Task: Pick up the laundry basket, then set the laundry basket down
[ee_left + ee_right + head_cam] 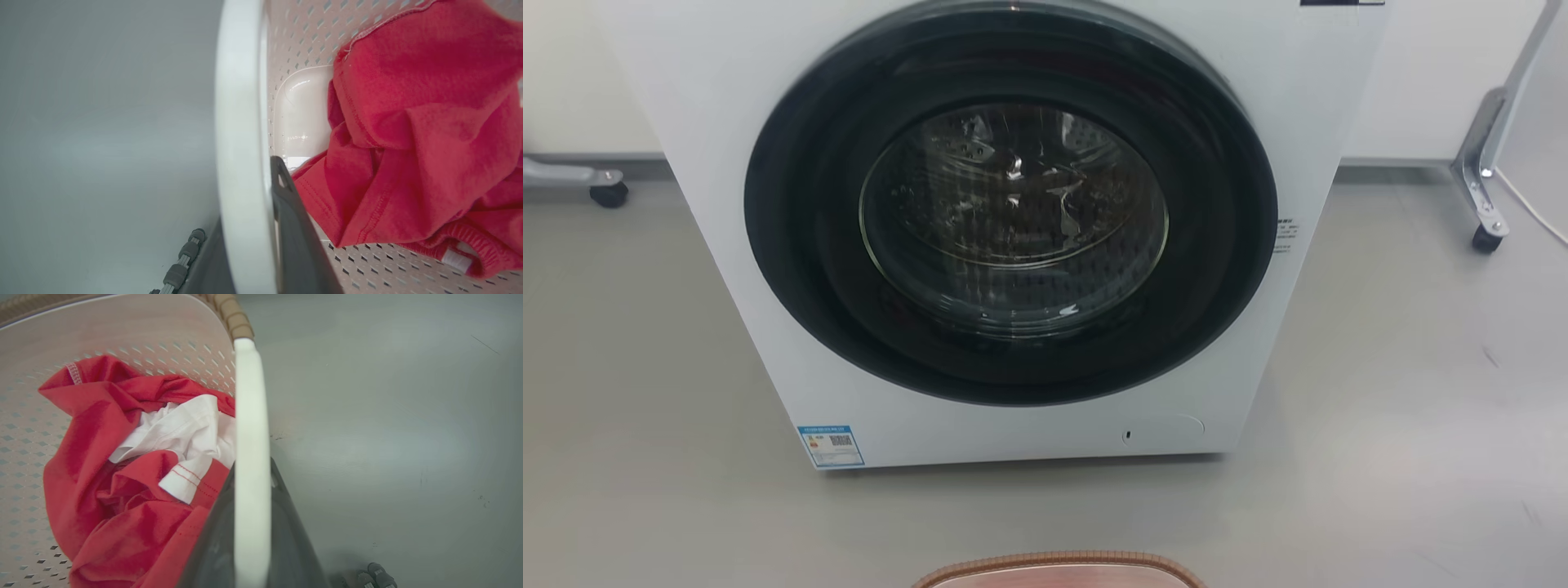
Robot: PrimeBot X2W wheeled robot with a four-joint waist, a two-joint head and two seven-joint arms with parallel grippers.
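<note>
The laundry basket (1058, 562) shows its brown woven-look rim at the bottom edge of the head view, just in front of the washer. In the left wrist view my left gripper (249, 196) is shut on the basket's white side handle (239, 102), one dark finger (290, 220) inside the perforated wall and the other outside. In the right wrist view my right gripper (251, 471) is likewise shut on the opposite white handle (250, 416), fingers on both sides. Red cloth (102, 490) and a white cloth (184, 428) lie inside. Whether the basket rests on the floor I cannot tell.
A white front-loading washer (1013, 229) with its dark round door shut stands straight ahead on the grey floor (1405, 392). A castor (609, 194) of a frame stands at the far left, and a metal leg with a castor (1486, 237) at the far right.
</note>
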